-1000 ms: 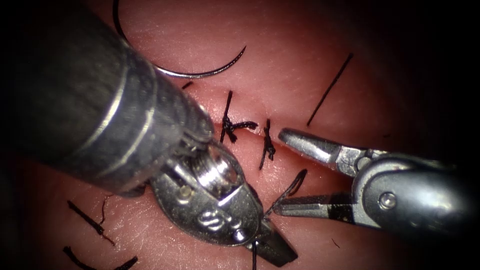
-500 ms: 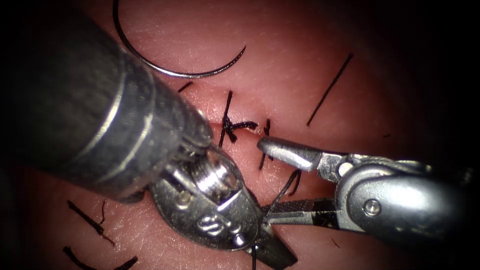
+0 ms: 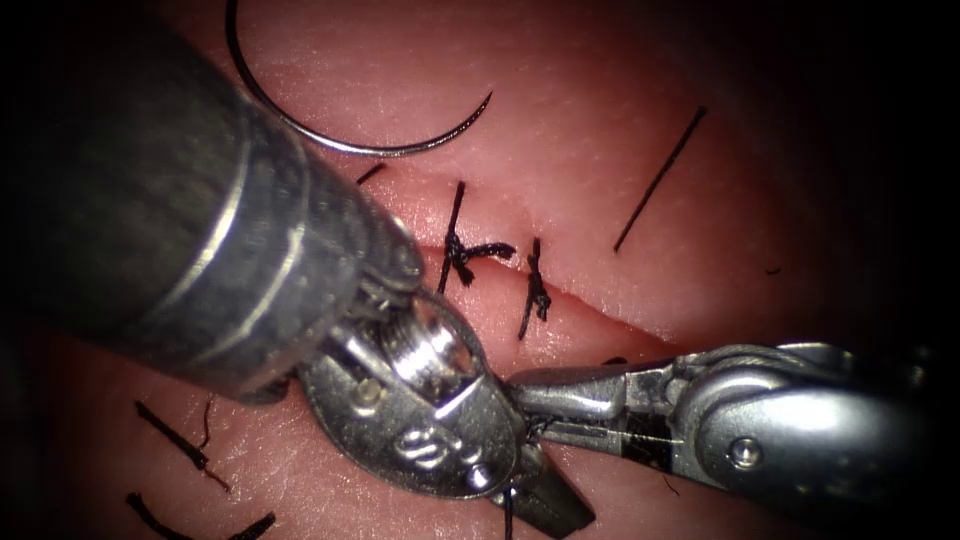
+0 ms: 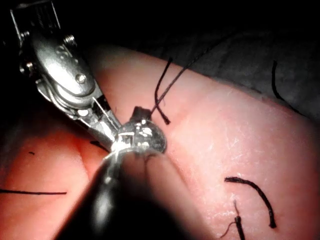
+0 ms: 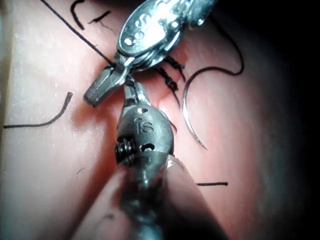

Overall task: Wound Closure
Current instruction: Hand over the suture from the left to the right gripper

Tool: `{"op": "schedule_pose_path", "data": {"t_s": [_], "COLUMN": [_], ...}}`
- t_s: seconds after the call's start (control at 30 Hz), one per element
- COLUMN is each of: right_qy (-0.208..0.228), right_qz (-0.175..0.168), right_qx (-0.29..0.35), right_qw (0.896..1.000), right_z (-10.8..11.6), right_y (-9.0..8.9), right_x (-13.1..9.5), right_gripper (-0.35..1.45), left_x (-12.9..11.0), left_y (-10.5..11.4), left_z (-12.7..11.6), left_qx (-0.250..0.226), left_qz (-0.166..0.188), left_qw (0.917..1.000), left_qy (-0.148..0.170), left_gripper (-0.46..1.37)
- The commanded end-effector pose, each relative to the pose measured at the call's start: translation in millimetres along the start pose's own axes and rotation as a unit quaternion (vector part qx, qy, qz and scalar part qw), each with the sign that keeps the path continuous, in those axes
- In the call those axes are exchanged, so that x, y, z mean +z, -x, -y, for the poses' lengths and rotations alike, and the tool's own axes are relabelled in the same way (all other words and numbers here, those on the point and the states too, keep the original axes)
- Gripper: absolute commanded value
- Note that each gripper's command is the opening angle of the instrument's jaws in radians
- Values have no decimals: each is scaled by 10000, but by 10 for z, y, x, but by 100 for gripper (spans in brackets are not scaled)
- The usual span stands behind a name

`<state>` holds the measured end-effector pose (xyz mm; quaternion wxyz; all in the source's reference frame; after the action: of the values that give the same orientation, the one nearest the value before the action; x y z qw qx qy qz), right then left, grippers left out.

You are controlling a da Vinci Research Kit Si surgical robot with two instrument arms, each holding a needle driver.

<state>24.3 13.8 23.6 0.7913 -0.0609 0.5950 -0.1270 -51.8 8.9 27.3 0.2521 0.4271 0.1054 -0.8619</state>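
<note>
R tool (image 3: pixel 535 405) has changed most in the last sec: its jaws stood wide apart, upper one up by the second knot, lower one under a loop of thread. Now they've come together right against the L tool's tip, at abt 5 o'clock from the knots, clenched on the thread (image 3: pixel 540 428) there. Loop that stood up between them a sec ago is gone from sight. R wrist view agrees: R tool (image 5: pixel 131 92) nose-to-nose with L tool (image 5: pixel 107 84), dark strand pinched between them.

L tool (image 3: pixel 545 500) hasn't budged. Its jaws are pressed together, w/ a strand running out at 6 o'clock; looks like they're grasping the thread.

My read: both tools now have the same short bit of thread, so the work is on the thread, not the needle. Whether it gets tightened or cut, can't say.

Needle (image 3: pixel 345 140) lies free on the tissue (image 3: pixel 600 150) at 12 o'clock, well apart from both tools, not in the tissue, held by nobody. Same spot as before.

Cut (image 3: pixel 600 312) runs from centre toward 4 o'clock, thin red line, edges close together. Two knots sit across it: first knot (image 3: pixel 458 252) and second knot (image 3: pixel 538 290), tails sticking up. Cut ends of thread (image 3: pixel 180 440) lie at 7 o'clock, and another loose strand (image 3: pixel 660 180) at 2 o'clock.
</note>
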Motion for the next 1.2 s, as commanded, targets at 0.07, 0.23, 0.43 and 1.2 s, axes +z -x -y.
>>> {"op": "schedule_pose_path", "data": {"t_s": [0.07, 0.23, 0.43, 1.2], "right_qy": [13, 82, 134, 390], "right_qz": [13, 92, 177, 494], "right_qx": [2, 5, -23, 281], "right_qw": [10000, 9999, 9998, 9976], "right_z": [-1, -6, -14, -53], "right_y": [1, 8, 21, 92], "right_x": [0, -2, -10, -9], "right_gripper": [-35, -35, -35, -35], "left_x": [-1, -2, -8, -19], "left_y": [0, -1, -2, -1], "left_z": [0, 2, 7, 3], "left_qx": [-27, -191, -318, -318], "left_qz": [-13, 17, 47, -197], "left_qw": [10000, 9996, 9977, 9948], "left_qy": [7, -224, -598, -950], "left_gripper": [9, 69, 94, 53]}}
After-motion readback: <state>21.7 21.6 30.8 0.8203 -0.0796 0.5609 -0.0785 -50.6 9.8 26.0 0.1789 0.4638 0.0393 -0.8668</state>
